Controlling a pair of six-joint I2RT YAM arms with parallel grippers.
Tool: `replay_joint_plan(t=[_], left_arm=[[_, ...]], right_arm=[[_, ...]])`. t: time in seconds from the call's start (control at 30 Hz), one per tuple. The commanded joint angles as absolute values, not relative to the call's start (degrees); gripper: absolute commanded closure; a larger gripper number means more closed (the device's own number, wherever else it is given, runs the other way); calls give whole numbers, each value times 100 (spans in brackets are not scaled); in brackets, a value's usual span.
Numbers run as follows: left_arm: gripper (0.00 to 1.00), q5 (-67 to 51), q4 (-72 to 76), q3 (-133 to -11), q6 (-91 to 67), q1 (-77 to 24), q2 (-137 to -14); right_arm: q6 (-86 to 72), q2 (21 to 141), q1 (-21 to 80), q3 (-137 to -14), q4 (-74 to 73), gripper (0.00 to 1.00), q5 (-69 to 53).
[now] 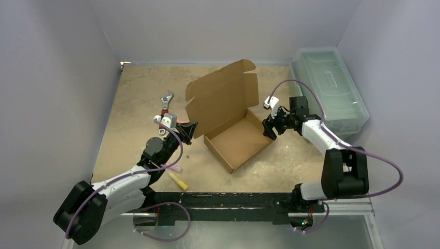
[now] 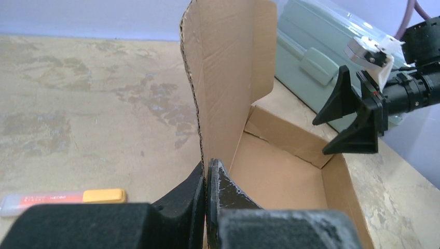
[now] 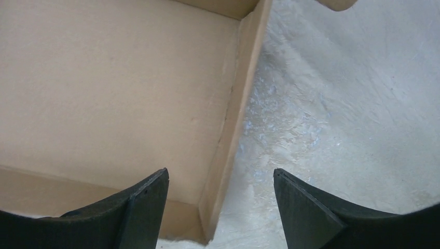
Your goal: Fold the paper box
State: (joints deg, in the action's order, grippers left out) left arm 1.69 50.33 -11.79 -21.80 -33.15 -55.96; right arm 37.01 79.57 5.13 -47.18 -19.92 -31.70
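Observation:
The brown cardboard paper box (image 1: 236, 137) sits mid-table, its tray formed and its lid flap (image 1: 223, 96) raised toward the back left. My left gripper (image 1: 188, 129) is shut on the left edge of the box; in the left wrist view (image 2: 206, 174) the corrugated edge runs between the closed fingers. My right gripper (image 1: 270, 128) is open just above the tray's right wall. In the right wrist view (image 3: 220, 179) its fingers straddle that wall (image 3: 228, 140), one over the tray floor, one over the table, not touching.
A translucent pale-green plastic bin (image 1: 328, 89) stands at the back right. A wrench (image 1: 166, 99) lies left of the box. A marker with a yellow end (image 1: 178, 180) lies by the left arm; another yellow-ended marker (image 2: 62, 197) shows in the left wrist view. Grey walls enclose the table.

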Motion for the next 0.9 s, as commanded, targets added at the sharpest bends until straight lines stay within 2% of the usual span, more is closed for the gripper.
replay_joint_plan(t=[0.0,0.1,0.33,0.73,0.8,0.83,0.87], left_arm=[[100,71,5577,-1042,-2363,-3331,-5615],[100,40,5570,-1047,-2302,-3331,-5729],[100,27,5645,-1019,-2136,-3336,-5936],[100,114,5724,-1114,-2246,-3336,-6070],[100,140,5728,-1206,-2239,-3338,-6197],[100,175,5737,-1260,-2207,-3338,-6279],[100,210,5735,-1324,-2153,-3333,-6377]], right_arm=[[3234,8194,508,-5161,-1630,24,-2764],[3185,8352,503,-5204,-1581,25,-2685],[3166,8724,569,-5121,-1449,38,-2341],[2723,8793,1031,-4974,-710,84,-1440],[2631,8751,1053,-5022,-689,85,-1497],[2611,8715,1052,-5084,-772,79,-1575],[2646,8667,1043,-5150,-890,69,-1669]])
